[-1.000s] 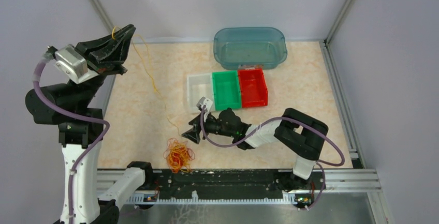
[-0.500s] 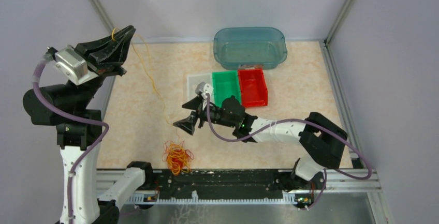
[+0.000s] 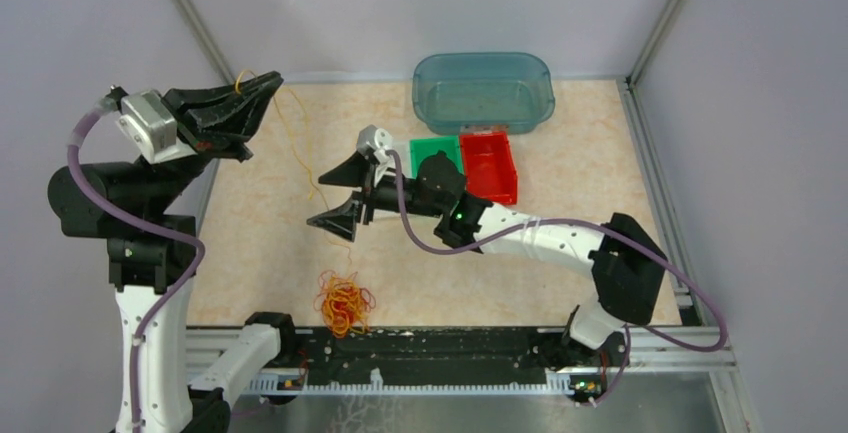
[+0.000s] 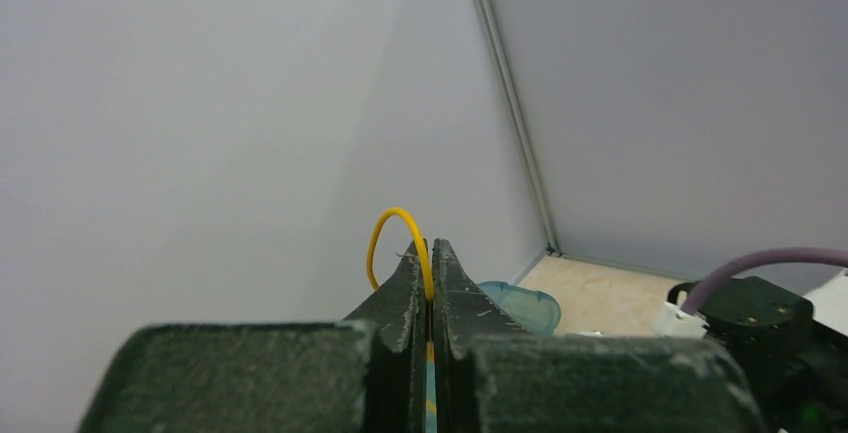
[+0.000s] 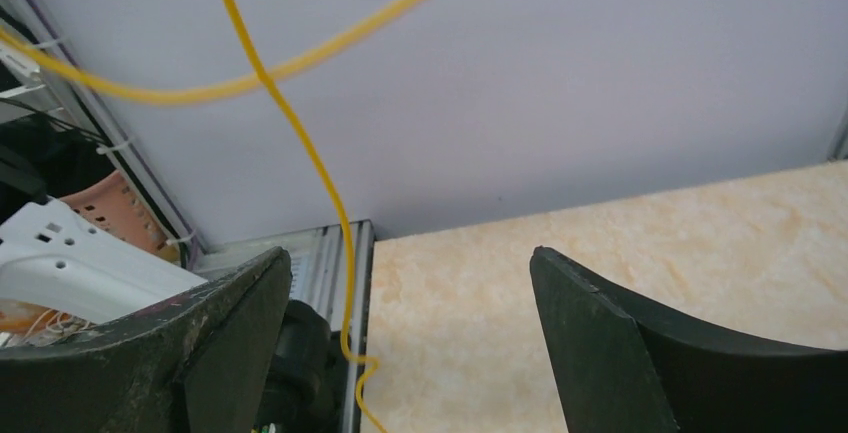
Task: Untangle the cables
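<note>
My left gripper (image 3: 270, 83) is clamped on one yellow wire (image 3: 300, 158), high over the table's (image 3: 250, 233) far-left corner. My right gripper (image 3: 328, 196) gapes wide, holding nothing, the wire hanging just inside one finger. I judge I should centre the strand, pinch low and draw gently so the clump (image 3: 345, 300) at the near edge stays put. The wire's length slants from the far-left corner down toward that clump.
</note>
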Controlling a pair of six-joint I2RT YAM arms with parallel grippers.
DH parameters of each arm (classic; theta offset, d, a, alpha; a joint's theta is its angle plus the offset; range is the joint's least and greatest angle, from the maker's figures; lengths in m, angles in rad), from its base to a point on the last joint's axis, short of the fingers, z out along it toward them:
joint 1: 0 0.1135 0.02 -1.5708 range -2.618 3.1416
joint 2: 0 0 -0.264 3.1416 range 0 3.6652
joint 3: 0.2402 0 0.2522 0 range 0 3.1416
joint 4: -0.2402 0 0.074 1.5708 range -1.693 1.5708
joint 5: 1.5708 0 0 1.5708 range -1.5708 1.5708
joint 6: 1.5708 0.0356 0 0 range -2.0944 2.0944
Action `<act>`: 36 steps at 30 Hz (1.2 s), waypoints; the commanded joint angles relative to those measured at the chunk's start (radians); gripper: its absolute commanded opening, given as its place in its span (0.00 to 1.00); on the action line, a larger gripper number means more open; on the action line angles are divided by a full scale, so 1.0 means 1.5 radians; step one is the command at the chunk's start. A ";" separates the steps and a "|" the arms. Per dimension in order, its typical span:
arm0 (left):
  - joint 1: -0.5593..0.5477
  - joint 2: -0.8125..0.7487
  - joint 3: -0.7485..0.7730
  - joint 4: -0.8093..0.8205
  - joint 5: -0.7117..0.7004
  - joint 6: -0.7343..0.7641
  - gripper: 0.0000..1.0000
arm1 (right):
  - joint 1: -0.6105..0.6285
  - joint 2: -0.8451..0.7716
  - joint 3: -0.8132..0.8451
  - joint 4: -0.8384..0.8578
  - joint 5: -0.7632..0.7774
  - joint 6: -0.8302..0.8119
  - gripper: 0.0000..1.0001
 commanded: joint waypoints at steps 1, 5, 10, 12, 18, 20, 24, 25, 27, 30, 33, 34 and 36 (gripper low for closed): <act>-0.002 -0.015 -0.006 -0.026 0.047 -0.030 0.00 | -0.005 0.033 0.073 0.007 -0.064 0.020 0.89; -0.002 -0.021 -0.011 -0.035 0.051 -0.044 0.00 | -0.005 0.056 0.113 0.003 -0.101 0.039 0.85; -0.002 -0.018 -0.003 -0.071 0.071 -0.072 0.00 | -0.005 0.079 0.133 0.010 -0.127 0.055 0.80; -0.002 -0.019 -0.007 -0.082 0.074 -0.075 0.00 | -0.004 0.084 0.136 0.006 -0.137 0.057 0.79; -0.002 -0.020 -0.019 -0.078 0.094 -0.097 0.00 | -0.002 0.097 0.150 -0.009 -0.155 0.056 0.77; -0.002 -0.018 -0.015 -0.077 0.098 -0.099 0.00 | -0.002 0.104 0.157 -0.018 -0.161 0.055 0.75; -0.002 -0.021 -0.009 -0.072 0.106 -0.091 0.00 | -0.001 0.107 0.163 -0.028 -0.164 0.050 0.70; -0.002 -0.022 -0.009 -0.068 0.107 -0.088 0.00 | -0.002 0.107 0.164 -0.028 -0.164 0.049 0.70; -0.002 -0.021 -0.003 -0.059 0.109 -0.081 0.00 | -0.002 0.106 0.164 -0.029 -0.162 0.047 0.68; -0.002 -0.009 0.025 -0.061 0.105 -0.073 0.00 | -0.002 0.107 0.170 -0.032 -0.163 0.045 0.61; -0.002 -0.005 0.045 -0.051 0.102 -0.055 0.00 | -0.004 0.099 0.177 -0.048 -0.160 0.037 0.52; -0.002 -0.002 0.052 -0.046 0.100 -0.047 0.00 | -0.006 0.095 0.181 -0.056 -0.159 0.035 0.50; -0.002 0.002 0.070 -0.037 0.085 -0.028 0.00 | -0.014 0.083 0.182 -0.066 -0.159 0.034 0.51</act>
